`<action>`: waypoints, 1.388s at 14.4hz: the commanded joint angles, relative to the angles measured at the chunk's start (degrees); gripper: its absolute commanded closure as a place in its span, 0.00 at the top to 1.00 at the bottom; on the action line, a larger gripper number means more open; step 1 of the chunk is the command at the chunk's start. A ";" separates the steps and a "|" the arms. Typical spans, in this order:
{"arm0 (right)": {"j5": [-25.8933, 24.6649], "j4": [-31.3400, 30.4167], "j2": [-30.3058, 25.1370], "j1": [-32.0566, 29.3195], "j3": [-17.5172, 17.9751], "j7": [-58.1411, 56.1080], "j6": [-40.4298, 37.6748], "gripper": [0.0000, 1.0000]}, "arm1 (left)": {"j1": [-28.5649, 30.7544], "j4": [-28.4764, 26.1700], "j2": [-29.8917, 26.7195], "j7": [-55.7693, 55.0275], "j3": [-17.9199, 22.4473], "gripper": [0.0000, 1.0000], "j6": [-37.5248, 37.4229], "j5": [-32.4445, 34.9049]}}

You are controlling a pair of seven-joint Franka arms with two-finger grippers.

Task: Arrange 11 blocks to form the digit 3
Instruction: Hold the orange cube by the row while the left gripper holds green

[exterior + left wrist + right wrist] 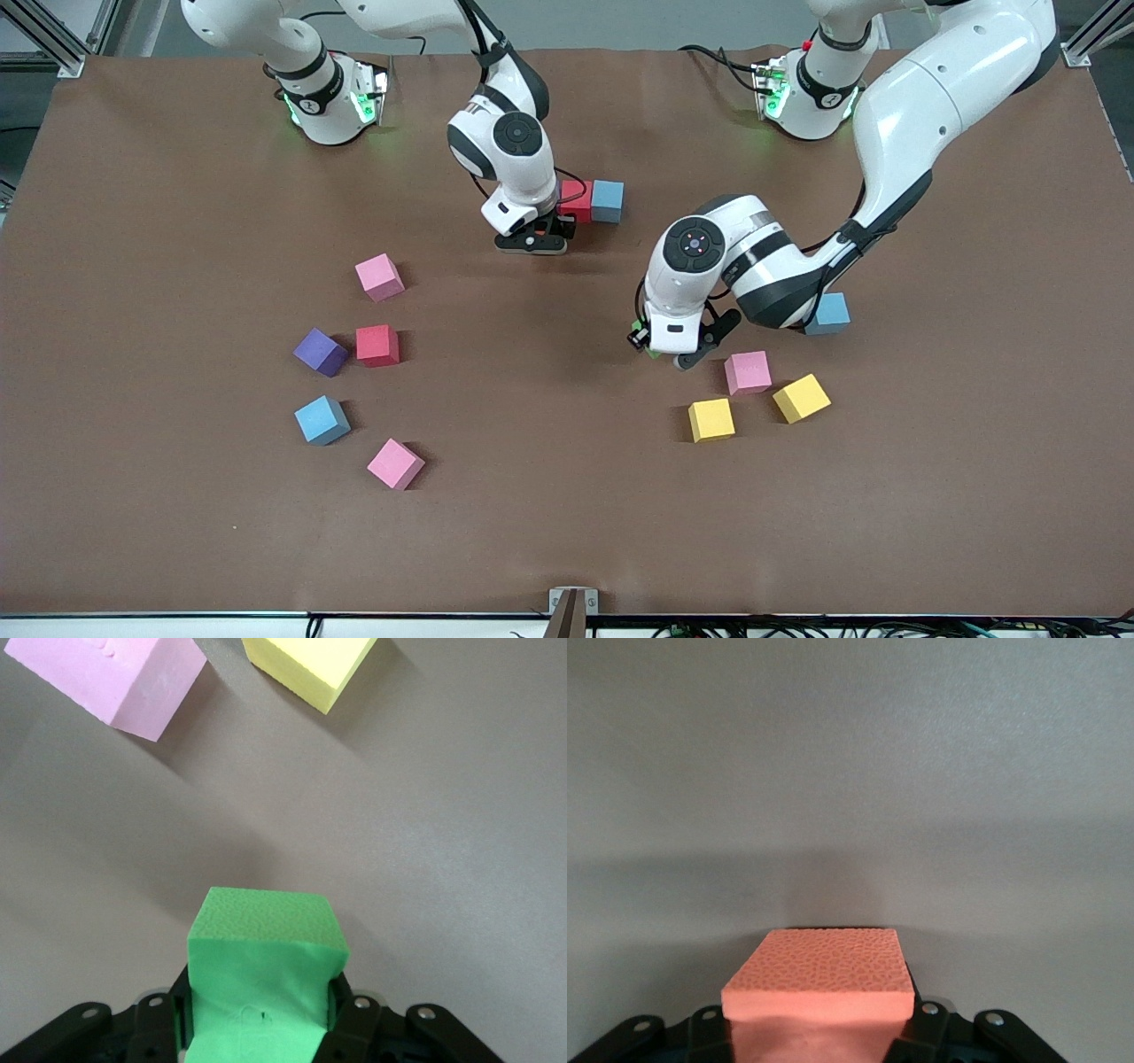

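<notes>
While both arms carried cubes: only two of eleven blocks set so far, judged an early placing step.
Left gripper (675, 347): clamped on a small green foam cube (264, 979), low over the table (549, 532) beside a pink foam cube (748, 371); squeezed sides seen bulging in the left wrist view.
Right gripper (537, 237): closed around a small orange foam cube (819, 979), down at the table just beside the red foam cube (578, 200).
Digit 3: barely begun; red foam cube touching a light blue foam cube (608, 200), side by side near the robots' bases, mid-table.
Loose near left arm: pink cube, two yellow foam cubes (711, 419) (802, 398) nearer the front camera, second light blue cube (829, 314) partly under the arm.
Loose toward right arm's end: another pink cube (379, 276), second red cube (377, 346) close to a purple foam cube (320, 352), third light blue cube (322, 420), third pink cube (396, 463).
Step in hand: probably seating orange flush against the red cube, green waiting its turn.
Next move calls for: square alignment and full contact before release, then a straight lift so the soft foam does not drag the neighbours; arms kept apart around the shared spot.
</notes>
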 commanded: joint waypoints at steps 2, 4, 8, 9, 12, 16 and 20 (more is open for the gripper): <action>0.33 -0.14 0.32 1.15 -0.49 1.47 0.77 0.01 | -0.16 0.05 -1.17 -0.34 -0.09 0.30 -1.74 1.27; 0.33 -0.58 0.23 1.59 -0.49 1.47 0.94 0.01 | -0.16 0.05 -1.17 -0.34 -0.09 0.30 -1.74 1.27; 0.24 -0.67 0.23 1.94 -0.40 1.47 1.03 0.01 | -0.16 0.05 -1.17 -0.34 -0.09 0.30 -1.74 1.27; 0.24 -0.67 0.23 2.12 -0.40 1.38 1.03 0.01 | -0.16 0.05 -1.17 -0.34 -0.09 0.30 -1.74 1.27; 0.16 -0.67 0.23 2.12 -0.40 1.12 1.21 0.01 | -0.07 0.14 -1.26 -0.43 -0.17 0.30 -1.83 1.19; -0.28 -0.93 0.23 2.21 -0.40 0.68 1.38 0.01 | -0.07 0.14 -1.34 -0.43 -0.26 0.30 -1.83 1.19; -0.46 -2.25 0.15 2.12 -0.40 -1.42 3.93 0.01 | 0.01 0.05 -1.35 -0.43 -0.26 0.30 -2.09 1.19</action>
